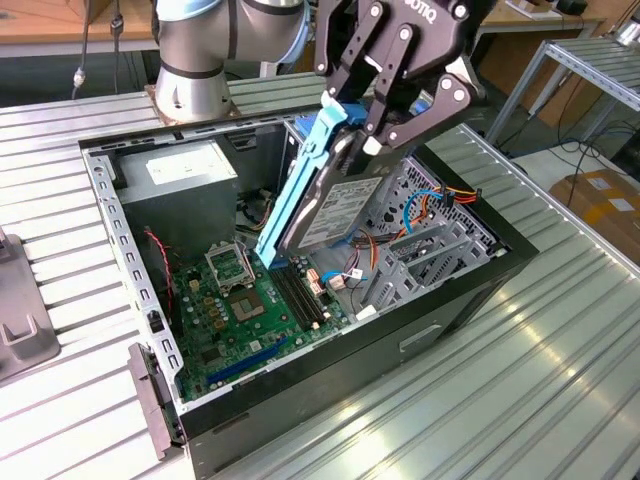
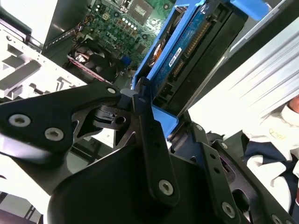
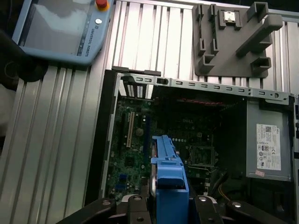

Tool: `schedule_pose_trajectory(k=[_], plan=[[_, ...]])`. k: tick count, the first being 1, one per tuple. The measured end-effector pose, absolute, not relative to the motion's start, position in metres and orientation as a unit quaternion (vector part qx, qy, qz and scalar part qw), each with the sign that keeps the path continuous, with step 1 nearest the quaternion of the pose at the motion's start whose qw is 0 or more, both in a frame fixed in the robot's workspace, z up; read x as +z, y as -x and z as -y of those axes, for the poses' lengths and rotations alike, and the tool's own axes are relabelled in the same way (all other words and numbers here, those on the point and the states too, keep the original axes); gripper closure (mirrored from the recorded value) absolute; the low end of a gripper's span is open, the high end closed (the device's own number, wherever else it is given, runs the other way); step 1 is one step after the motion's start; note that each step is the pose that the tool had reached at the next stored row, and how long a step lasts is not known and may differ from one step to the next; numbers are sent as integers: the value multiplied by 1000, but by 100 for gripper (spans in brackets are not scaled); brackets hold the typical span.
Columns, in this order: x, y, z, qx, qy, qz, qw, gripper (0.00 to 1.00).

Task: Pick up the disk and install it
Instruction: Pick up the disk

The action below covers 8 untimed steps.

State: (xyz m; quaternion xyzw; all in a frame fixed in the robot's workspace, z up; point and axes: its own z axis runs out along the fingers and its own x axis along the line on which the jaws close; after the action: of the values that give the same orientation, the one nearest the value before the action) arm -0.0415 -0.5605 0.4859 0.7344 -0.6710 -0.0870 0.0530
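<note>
One claw (image 1: 358,128), closed, grips the tilted disk (image 1: 330,212).

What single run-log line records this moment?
gripper: shut on disk | disk: tilted over open computer case | installed: not yet

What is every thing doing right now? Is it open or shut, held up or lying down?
computer case: lying on its side, cover off, open.
disk: held in the air, tilted, over the computer case, not installed yet.
tool: shut on the disk.
motherboard: fitted inside the computer case, uncovered.
power supply: mounted in a corner of the computer case.
teach pendant: lying on the table.
</note>
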Motion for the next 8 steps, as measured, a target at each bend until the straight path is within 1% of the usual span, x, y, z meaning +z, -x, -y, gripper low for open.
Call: schedule_pose_trajectory(k=[8], plan=[[486, 22, 574, -92, -734, 671, 52, 63]])
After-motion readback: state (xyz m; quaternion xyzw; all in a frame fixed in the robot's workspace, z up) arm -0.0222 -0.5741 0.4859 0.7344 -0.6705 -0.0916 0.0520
